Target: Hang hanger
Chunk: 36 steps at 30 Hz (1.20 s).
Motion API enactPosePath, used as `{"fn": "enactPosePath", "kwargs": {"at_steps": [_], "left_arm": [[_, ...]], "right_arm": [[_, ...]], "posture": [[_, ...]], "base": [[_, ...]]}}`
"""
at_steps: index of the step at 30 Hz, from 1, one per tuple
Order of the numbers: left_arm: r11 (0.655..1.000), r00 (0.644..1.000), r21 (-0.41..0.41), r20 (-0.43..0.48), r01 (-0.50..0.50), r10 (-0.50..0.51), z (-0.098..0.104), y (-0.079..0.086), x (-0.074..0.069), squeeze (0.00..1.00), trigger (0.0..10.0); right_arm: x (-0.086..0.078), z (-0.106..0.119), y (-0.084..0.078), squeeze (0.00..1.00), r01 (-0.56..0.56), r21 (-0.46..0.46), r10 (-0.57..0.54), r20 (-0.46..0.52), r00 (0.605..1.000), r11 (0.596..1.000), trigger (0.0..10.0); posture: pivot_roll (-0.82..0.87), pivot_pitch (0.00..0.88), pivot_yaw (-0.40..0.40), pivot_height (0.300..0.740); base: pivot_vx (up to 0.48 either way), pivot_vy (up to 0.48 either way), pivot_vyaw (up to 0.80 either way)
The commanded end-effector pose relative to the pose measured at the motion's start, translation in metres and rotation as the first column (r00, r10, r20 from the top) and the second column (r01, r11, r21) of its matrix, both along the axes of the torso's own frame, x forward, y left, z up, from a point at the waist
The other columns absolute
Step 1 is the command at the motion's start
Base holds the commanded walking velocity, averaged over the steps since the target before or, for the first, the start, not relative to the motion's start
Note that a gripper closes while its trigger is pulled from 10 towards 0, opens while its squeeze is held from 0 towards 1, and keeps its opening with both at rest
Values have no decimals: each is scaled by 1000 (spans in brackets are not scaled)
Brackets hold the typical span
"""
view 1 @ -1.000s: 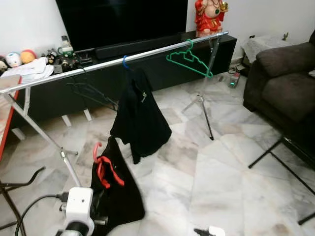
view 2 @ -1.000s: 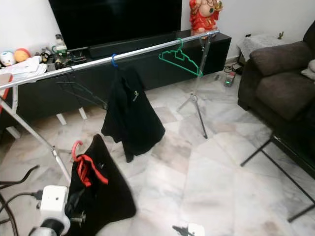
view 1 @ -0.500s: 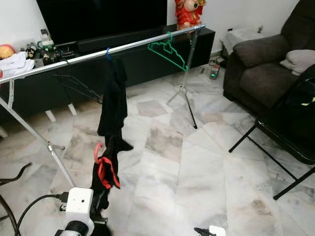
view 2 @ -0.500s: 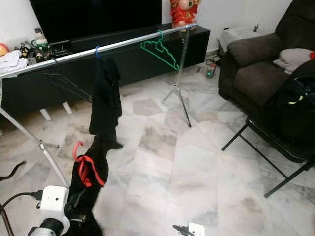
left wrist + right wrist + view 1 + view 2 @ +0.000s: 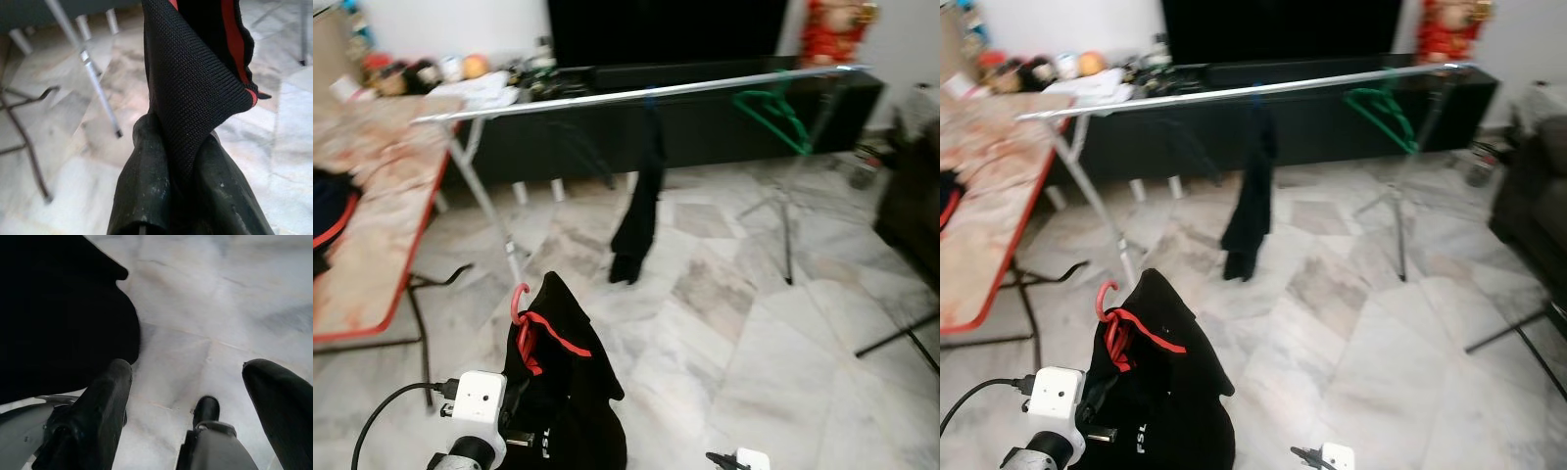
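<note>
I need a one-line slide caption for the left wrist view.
Left tool shut on black garment with red trim, above marble floor.

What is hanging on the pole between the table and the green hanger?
A black garment hangs on the pole, between the table and the green hanger, in both eye views.

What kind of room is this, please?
Most likely a home living room: a large television above a low black cabinet, a marble-tiled floor, and a metal clothes rail holding hangers.

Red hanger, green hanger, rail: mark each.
red hanger [image 5: 518, 297], left eye view, hook's curve.
green hanger [image 5: 773, 119], left eye view, sloping arm.
rail [image 5: 1195, 96], right eye view, bare stretch of bar.
</note>
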<state>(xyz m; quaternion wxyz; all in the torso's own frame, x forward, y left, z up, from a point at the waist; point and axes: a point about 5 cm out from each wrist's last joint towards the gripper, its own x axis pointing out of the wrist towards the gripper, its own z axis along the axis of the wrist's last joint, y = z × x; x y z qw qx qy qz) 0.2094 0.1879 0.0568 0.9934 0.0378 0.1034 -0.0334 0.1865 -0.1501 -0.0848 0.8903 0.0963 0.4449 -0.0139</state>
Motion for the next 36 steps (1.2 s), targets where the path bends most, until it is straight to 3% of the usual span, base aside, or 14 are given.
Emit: {"fn": "enactPosePath", "kwargs": {"at_steps": [1,8,13,16,18,22,23,26,28,30,32,36], "left_arm": [[1000,1000,-14,12,11,-11,4,-1,1,0,10000],[999,999,-31,-19,45,-45,1,-4,0,0,10000],[989,987,-27,-71,144,-145,-3,-9,4,0,10000],[970,966,-27,-88,241,-243,0,-14,12,0,10000],[952,948,-24,-81,306,-307,5,-19,23,0,10000],[939,937,-19,-73,342,-343,9,-23,31,0,10000],[929,927,-24,-64,369,-370,13,-26,38,0,10000],[922,919,-31,-62,387,-388,15,-28,42,0,10000],[914,912,-37,-57,404,-406,18,-29,46,0,10000],[902,901,-48,-46,430,-432,23,-31,48,0,10000],[878,877,-61,-41,475,-478,28,-36,48,0,10000],[858,857,-56,-43,511,-513,31,-39,47,0,10000]], "right_arm": [[-4,-2,3,0,11,8,-11,-13,1000,1000,10000],[-4,-2,3,0,11,9,-11,-10,1000,1000,10000],[-1,1,5,0,-29,45,26,48,999,999,10000],[4,5,8,0,-143,44,138,109,984,989,10000],[7,9,15,0,-217,105,198,168,966,971,10000],[9,12,20,0,-282,142,250,206,946,949,10000],[10,14,24,0,-356,148,317,233,919,923,10000],[10,16,26,0,-409,146,367,247,897,901,10000],[46,42,15,0,-485,124,405,395,824,866,10000],[85,80,1,0,-548,104,411,550,727,830,10000],[100,96,-5,0,-525,69,381,610,695,848,10000],[106,103,-6,0,-472,36,345,634,692,881,10000]], "posture": [[103,95,20,740],[108,95,16,740],[102,91,12,740],[93,84,14,740],[79,78,19,740],[73,77,20,740],[65,76,20,740],[61,73,19,740],[58,71,20,740],[57,68,21,740],[62,67,21,740],[63,74,21,740]], "base": [[0,0,0],[0,0,0],[0,0,0],[0,0,0],[0,0,0],[0,0,0],[0,0,0],[0,0,0],[0,0,0],[0,0,0],[0,0,0],[0,0,0]]}}
